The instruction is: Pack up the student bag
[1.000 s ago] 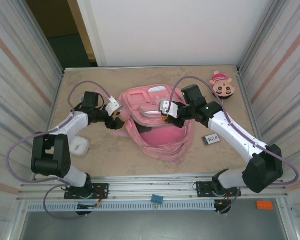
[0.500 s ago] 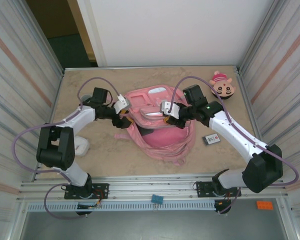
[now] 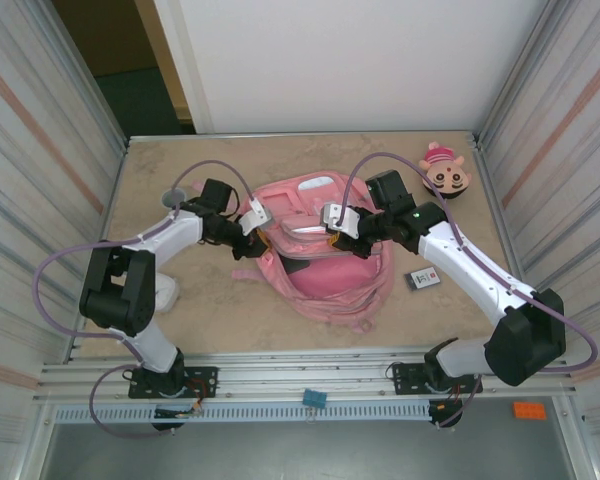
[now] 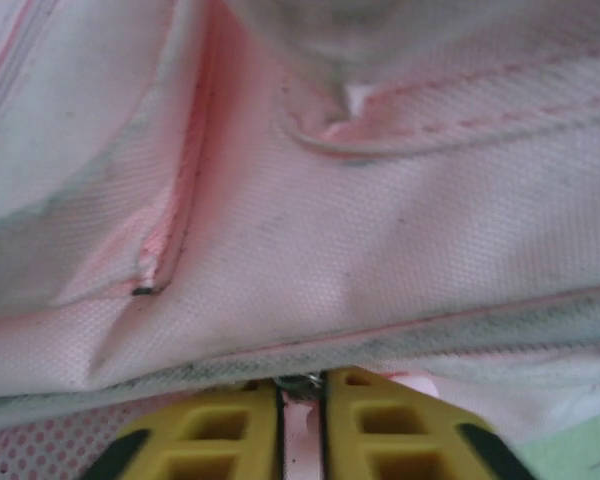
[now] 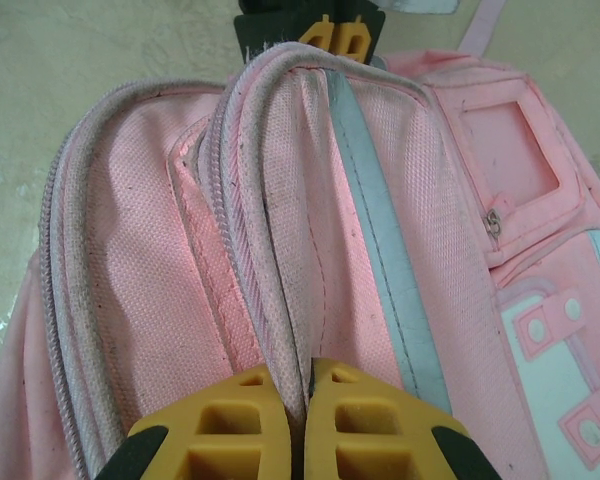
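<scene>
While the bag lies on the counter, the left hand and right hand each clamp its rim.

One bag, one plush, one card

Top external: you look down from above and behind the arm bases, facing the far wall, far enough back to take in the whole table, both arms and the student bag
Left wrist: you sit hard against the bag's pink fabric, looking out along the yellow fingers of the left gripper, very near
Right wrist: you look along the right gripper and over the bag's zipped rim, close, toward the opposite gripper at the frame's top
Shared ground: all three views take in the bag
</scene>
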Available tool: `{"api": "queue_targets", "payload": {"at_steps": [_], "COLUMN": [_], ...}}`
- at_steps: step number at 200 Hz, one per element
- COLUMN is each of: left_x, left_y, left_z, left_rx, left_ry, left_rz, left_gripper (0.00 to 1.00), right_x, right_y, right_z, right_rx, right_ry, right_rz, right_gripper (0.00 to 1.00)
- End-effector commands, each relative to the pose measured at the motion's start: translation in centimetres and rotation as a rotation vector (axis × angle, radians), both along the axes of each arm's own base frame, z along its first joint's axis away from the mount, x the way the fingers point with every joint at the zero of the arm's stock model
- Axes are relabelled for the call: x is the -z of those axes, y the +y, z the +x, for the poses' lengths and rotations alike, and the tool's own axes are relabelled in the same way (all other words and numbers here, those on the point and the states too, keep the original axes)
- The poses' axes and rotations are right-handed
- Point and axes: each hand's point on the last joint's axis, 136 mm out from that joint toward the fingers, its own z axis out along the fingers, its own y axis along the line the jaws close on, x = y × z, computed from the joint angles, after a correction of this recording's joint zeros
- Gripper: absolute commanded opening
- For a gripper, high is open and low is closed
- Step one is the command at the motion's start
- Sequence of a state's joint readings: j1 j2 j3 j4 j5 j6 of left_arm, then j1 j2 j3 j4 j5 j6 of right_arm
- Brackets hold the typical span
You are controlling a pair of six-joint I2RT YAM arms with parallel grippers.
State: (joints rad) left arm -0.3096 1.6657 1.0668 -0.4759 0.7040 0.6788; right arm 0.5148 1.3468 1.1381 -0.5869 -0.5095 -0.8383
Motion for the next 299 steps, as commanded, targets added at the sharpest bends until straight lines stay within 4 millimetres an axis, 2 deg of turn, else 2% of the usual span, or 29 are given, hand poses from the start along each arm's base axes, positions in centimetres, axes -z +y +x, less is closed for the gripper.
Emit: {"api": "queue_targets", "payload": {"at_steps": [1, 34, 63, 101, 123, 137, 156, 177, 206, 224, 251, 274, 299], "left_x": [-2.5, -5.6, -7.3, -7.0, -5.4, -3.8, -2.2, -2.0, -2.4, -3.6, -5.4, -6.0, -5.9], "left_y": [-0.6, -0.5, -1.2, -1.3, -0.3, 1.3, 2.9, 2.8, 2.3, 2.1, 3.1, 3.2, 1.6], "left_z": [-0.6, 0.4, 0.0, -0.8, -0.4, 0.0, 0.3, 0.9, 2.0, 2.0, 1.8, 0.3, -2.7], "left_rx": [-0.04, -0.124, -0.127, -0.157, -0.259, -0.313, -0.294, -0.248, -0.177, -0.124, -0.098, -0.036, 0.007], "left_ry": [0.043, 0.107, 0.185, 0.267, 0.306, 0.231, 0.062, -0.068, -0.255, -0.33, -0.424, -0.431, -0.271], "left_rz": [-0.077, -0.232, -0.318, -0.335, -0.247, -0.089, 0.092, 0.145, 0.244, 0.272, 0.327, 0.324, 0.21], "left_gripper": [0.0, 0.0, 0.0, 0.0, 0.0, 0.0, 0.0, 0.0, 0.0, 0.0, 0.0, 0.0, 0.0], "right_x": [-2.2, -1.4, -0.8, -0.6, 0.5, 0.7, -0.3, -1.2, -1.0, 0.1, 1.4, 1.8, 3.0], "right_y": [0.8, 0.6, 0.4, 0.6, 0.2, 0.1, 0.6, 1.3, 1.4, 0.8, 0.0, 0.3, 0.6], "right_z": [0.2, 0.0, -0.2, 0.1, 1.1, 0.8, -0.2, -1.3, -1.1, -0.1, 0.5, -0.1, -0.5], "right_rx": [-0.004, -0.002, -0.003, 0.02, 0.076, 0.059, 0.013, -0.028, -0.003, 0.058, 0.101, 0.08, 0.064], "right_ry": [-0.029, -0.028, -0.029, -0.051, -0.096, -0.1, -0.076, -0.031, -0.011, -0.038, -0.068, -0.056, -0.061], "right_rz": [0.076, 0.044, 0.014, 0.006, -0.073, -0.085, -0.027, 0.026, 0.02, -0.042, -0.114, -0.111, -0.143], "right_gripper": [0.0, 0.0, 0.0, 0.0, 0.0, 0.0, 0.0, 0.0, 0.0, 0.0, 0.0, 0.0, 0.0]}}
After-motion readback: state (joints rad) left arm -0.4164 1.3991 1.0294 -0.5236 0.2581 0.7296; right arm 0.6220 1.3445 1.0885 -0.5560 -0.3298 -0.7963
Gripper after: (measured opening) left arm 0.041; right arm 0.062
